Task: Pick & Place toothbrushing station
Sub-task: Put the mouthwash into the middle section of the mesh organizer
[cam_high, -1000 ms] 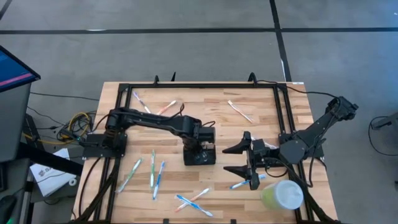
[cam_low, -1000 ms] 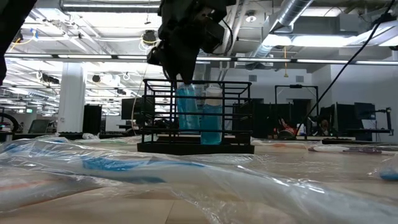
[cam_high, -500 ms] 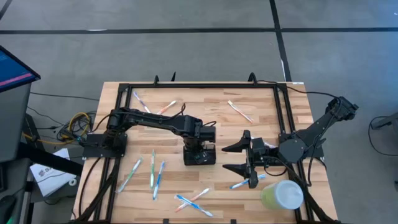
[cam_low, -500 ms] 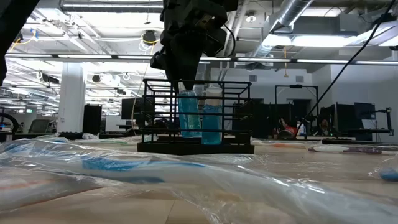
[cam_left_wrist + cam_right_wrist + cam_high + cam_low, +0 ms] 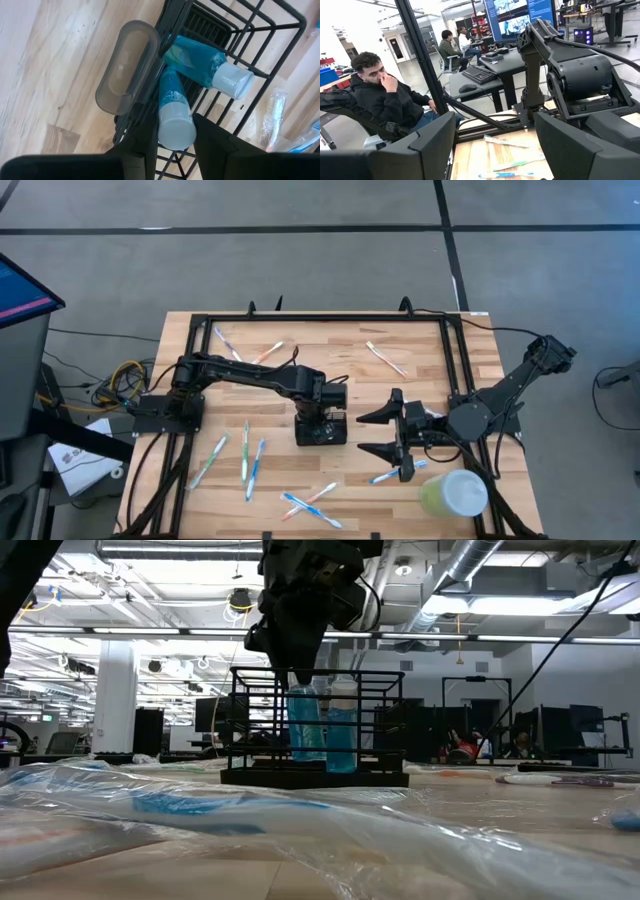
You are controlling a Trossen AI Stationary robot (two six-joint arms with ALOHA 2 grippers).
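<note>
High view: the left claw [image 5: 320, 418] hangs directly over the toothbrushing station [image 5: 321, 429], a black wire holder standing near the middle of the wooden desk [image 5: 420, 350]. Left wrist view shows its two fingers [image 5: 150, 145] clamped on the white cap of a blue tube [image 5: 173, 112] inside the holder, beside a second capped tube [image 5: 207, 67]. To the holder's right, the right claw [image 5: 397, 434] waits above the desk with its fingers apart, holding nothing.
</note>
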